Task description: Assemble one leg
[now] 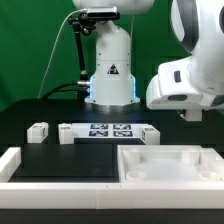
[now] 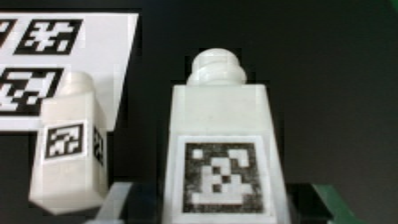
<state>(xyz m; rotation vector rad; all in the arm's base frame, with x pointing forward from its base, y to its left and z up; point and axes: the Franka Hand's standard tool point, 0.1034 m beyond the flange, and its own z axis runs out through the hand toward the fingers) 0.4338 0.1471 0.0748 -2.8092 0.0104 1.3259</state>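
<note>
In the wrist view a white leg point(image 2: 222, 140) with a black-and-white tag lies lengthwise between my fingers, its rounded tip pointing away. My gripper point(image 2: 226, 203) straddles its near end, with a finger point(image 2: 128, 203) on each side, closed on the leg. A second leg point(image 2: 68, 150) lies close beside it, tilted. In the exterior view my gripper point(image 1: 190, 114) hangs under the white hand at the right; the straddled leg is not discernible there. One leg point(image 1: 150, 133) lies by the marker board's right end.
The marker board point(image 1: 105, 131) point(image 2: 63, 60) lies mid-table. Two more legs point(image 1: 38, 131) point(image 1: 65, 133) lie at its left end. A large white square panel point(image 1: 170, 168) sits at the front right, and a long white bar point(image 1: 25, 162) at the front left. The robot base point(image 1: 110, 70) stands behind.
</note>
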